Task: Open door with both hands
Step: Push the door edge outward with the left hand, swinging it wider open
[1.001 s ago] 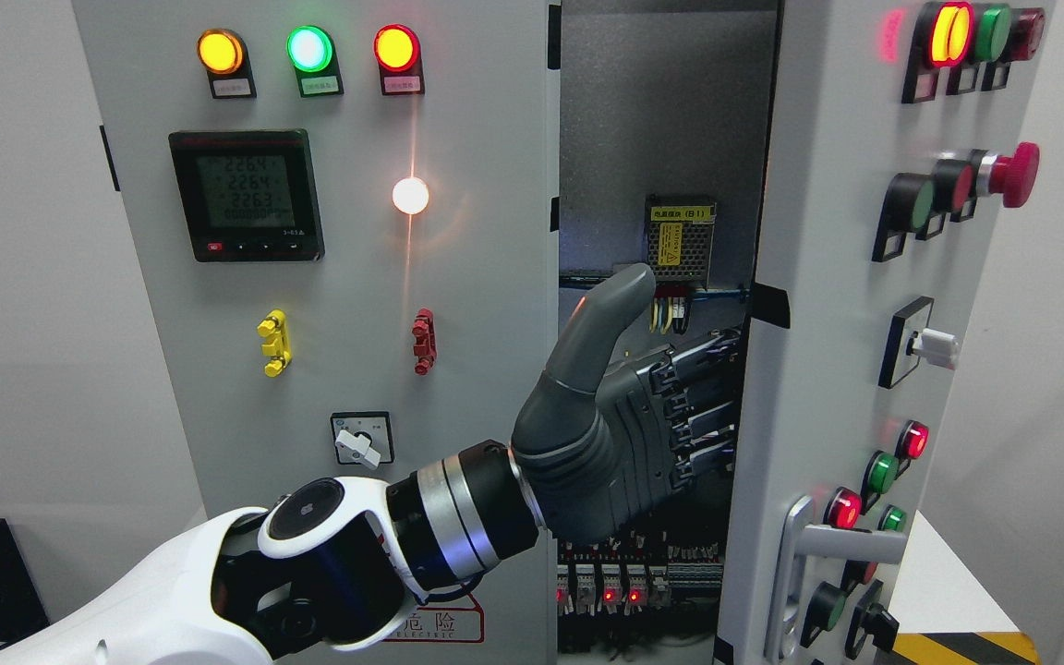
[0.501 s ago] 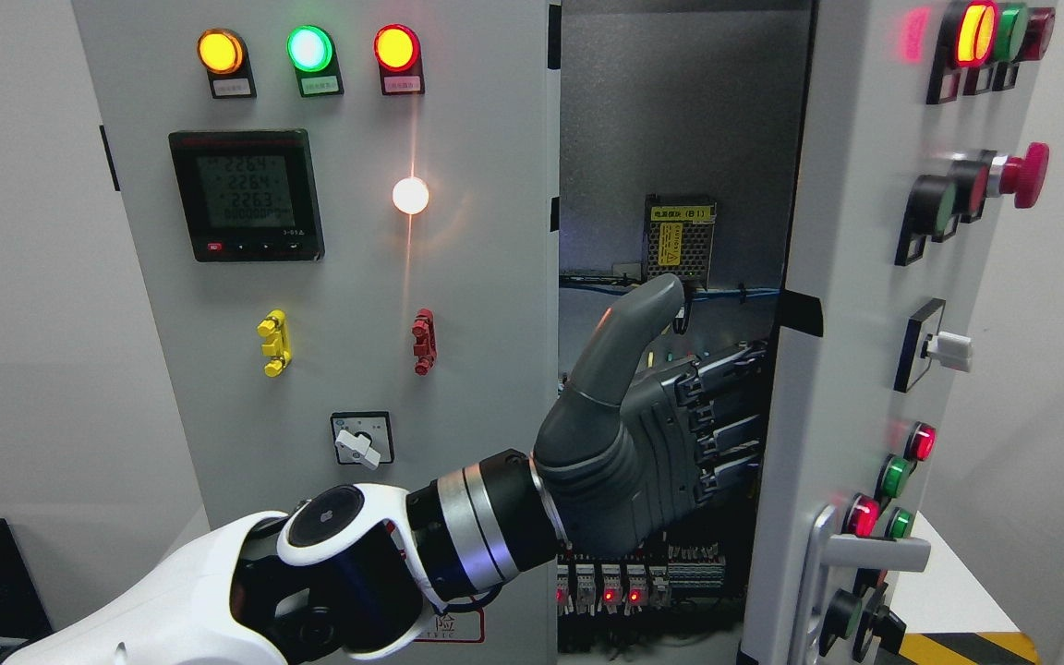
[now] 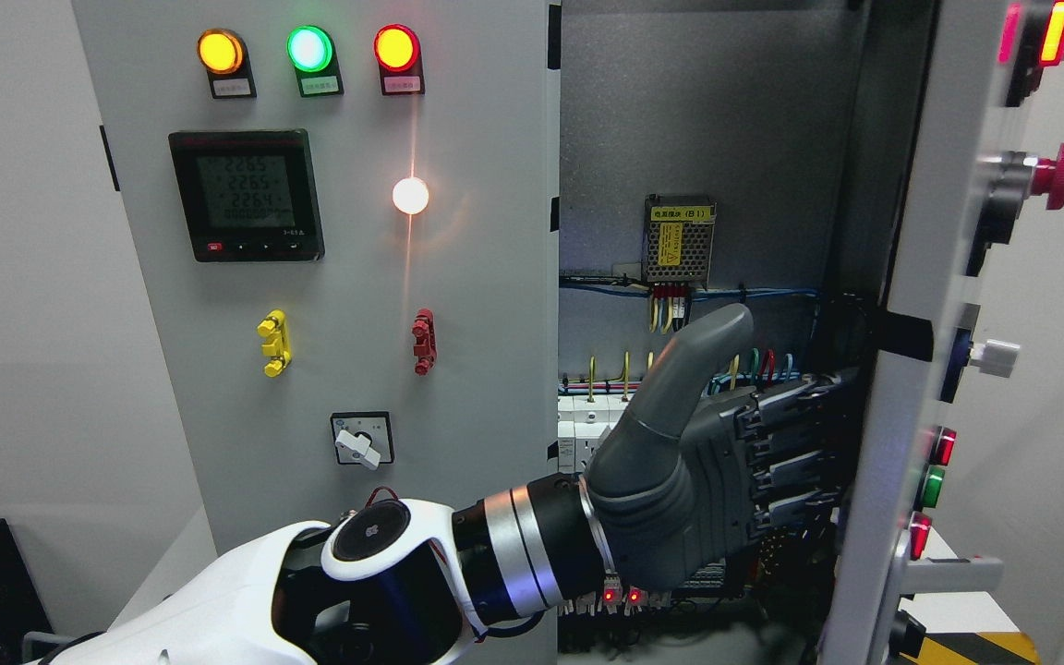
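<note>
Left of the hand, the closed panel [image 3: 329, 268] carries 3 lit lamps [image 3: 308, 49], a meter [image 3: 247, 194] and a rotary switch [image 3: 362, 440]. Reaching in from the lower left, the left hand [image 3: 707, 480] has its thumb raised and 4 fingers [image 3: 795, 457] hooked behind the inner edge of the door [image 3: 911, 388]. That door stands swung well open just right of the hand, baring wiring [image 3: 680, 305] above it.
</note>
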